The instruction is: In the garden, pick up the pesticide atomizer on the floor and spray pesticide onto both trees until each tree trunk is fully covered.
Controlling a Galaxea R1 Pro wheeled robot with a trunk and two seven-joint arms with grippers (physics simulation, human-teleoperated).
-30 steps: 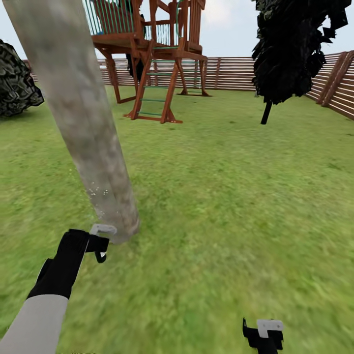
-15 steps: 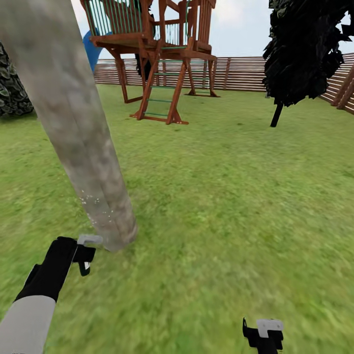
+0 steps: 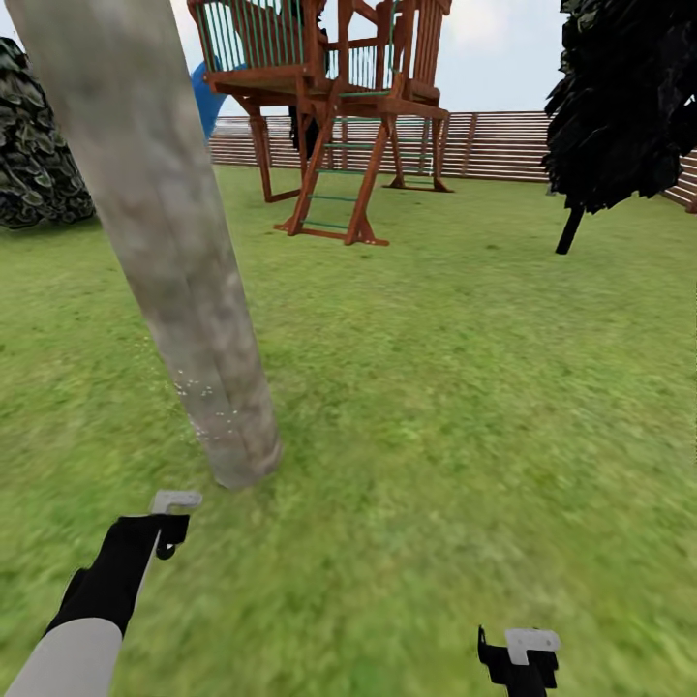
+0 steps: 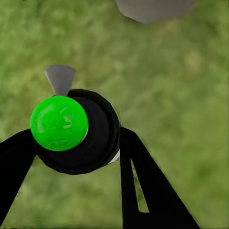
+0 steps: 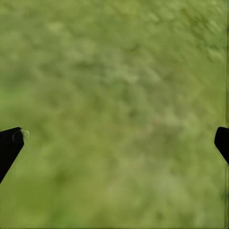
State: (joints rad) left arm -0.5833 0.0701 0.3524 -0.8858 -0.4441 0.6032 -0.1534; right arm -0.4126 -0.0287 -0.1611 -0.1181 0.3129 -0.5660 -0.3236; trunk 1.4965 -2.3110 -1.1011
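A thick, pale, mottled tree trunk [image 3: 169, 252] leans up from the grass at the left, with its base just ahead of my left arm. Whitish pesticide specks [image 3: 205, 407] dot its lower part. My left gripper [image 3: 166, 534] hangs a short way back from the base and is shut on the pesticide atomizer [image 4: 71, 129], a black round body with a green cap and a grey nozzle [image 4: 59, 78]. In the left wrist view the trunk's foot [image 4: 152, 8] lies beyond the nozzle. My right gripper [image 3: 515, 668] is low at the front right, open over bare grass [image 5: 114, 119].
A brown wooden play tower [image 3: 334, 106] stands ahead on the lawn, with a slat fence [image 3: 503, 145] behind it. A black cypress-like tree [image 3: 620, 106] stands at the right and a dark bush [image 3: 39, 165] at the far left. Open grass stretches ahead and to the right.
The head view has swung left, so the whole scene has shifted right. My left gripper with the atomizer has drawn back from the trunk's base. The right gripper has not moved.
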